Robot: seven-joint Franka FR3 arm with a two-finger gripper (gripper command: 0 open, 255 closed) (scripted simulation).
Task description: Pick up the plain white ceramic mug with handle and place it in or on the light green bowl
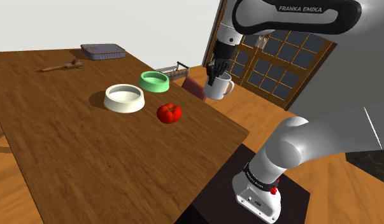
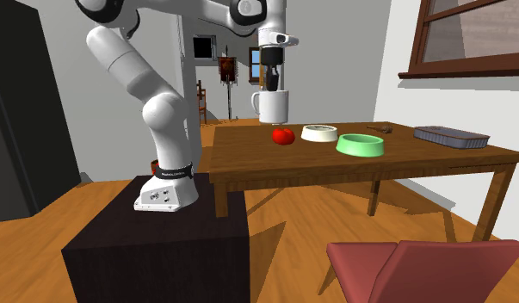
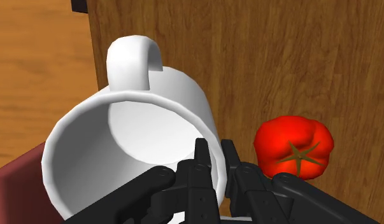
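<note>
the fingers (image 3: pixel 200 175) clamp the rim of the white mug (image 3: pixel 120 146), held aloft over the table (image 3: pixel 279 51) near the tomato (image 3: pixel 292 149).

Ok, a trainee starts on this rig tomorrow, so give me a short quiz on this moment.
1. True or false: the white mug rests on the table.
2. The end effector clasps the mug by: A its handle; B its rim wall; C its base.
3. Name the red thing beside the cream bowl.
Key: 1 false, it is held up in the air. 2 B. 3 the tomato.
</note>
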